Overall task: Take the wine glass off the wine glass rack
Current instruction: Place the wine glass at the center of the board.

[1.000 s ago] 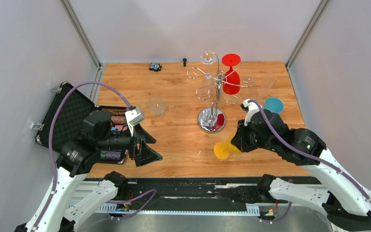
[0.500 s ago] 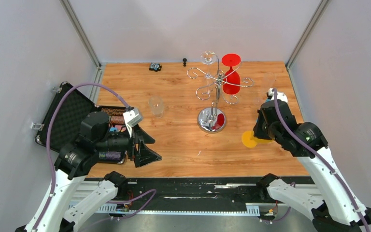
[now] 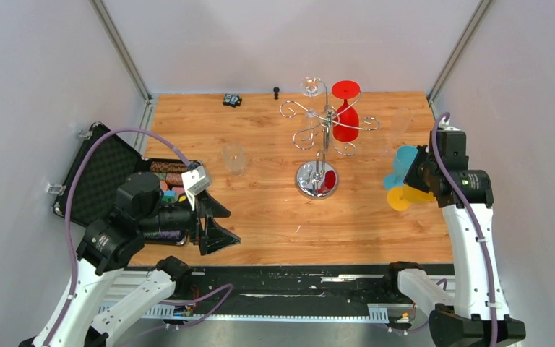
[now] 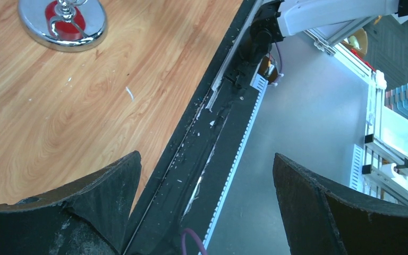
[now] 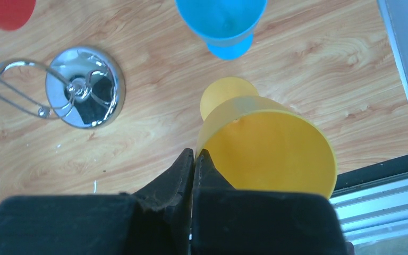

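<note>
Looking at the yellow wine glass [image 5: 265,143], we see an opaque, smooth, plastic-looking bowl with a thin round rim and a flat disc foot showing beyond it. Our right hand [image 5: 193,159] is clenched on the bowl's wall at the rim, its black fingers pressed together. The glass is off the wine glass rack [image 3: 325,123] and well to its right, near the right edge of the wooden surface [image 3: 260,123], just beside a blue glass [image 3: 405,159] of similar shape. The rack is shiny chrome wire, with a thin post, curled hook arms and a round mirrored base [image 3: 316,179]. A red wine glass [image 3: 345,116] hangs upside down from it. Our left hand [image 4: 204,159] is released, its textured black fingers spread wide over the surface's near edge.
</note>
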{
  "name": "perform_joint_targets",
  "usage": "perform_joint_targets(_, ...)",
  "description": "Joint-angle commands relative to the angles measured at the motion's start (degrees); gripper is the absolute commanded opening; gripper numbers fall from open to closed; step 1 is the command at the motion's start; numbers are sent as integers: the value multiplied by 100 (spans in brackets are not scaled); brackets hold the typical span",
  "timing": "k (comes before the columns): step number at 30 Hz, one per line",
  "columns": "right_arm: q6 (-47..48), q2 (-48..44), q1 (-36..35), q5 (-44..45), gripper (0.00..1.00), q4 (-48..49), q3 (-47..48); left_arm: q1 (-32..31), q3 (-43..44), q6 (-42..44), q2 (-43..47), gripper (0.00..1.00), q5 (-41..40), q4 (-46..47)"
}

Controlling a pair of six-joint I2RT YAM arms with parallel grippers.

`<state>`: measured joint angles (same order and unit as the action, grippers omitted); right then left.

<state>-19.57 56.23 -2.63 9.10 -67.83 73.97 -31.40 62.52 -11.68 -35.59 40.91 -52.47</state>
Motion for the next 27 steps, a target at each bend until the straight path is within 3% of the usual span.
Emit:
perform_joint_targets(1,329,87,691,-418,0,561,-89,-117,37,-71,61,100,-49,61)
perform_joint_targets(10,406,571,1689,-655,0,954,-371,-289,11,-71,87,100,-93,91)
perform_joint_targets(27,480,1370,1889,-199,0,1273,-542,-483,-36,7,179,100,-347,10)
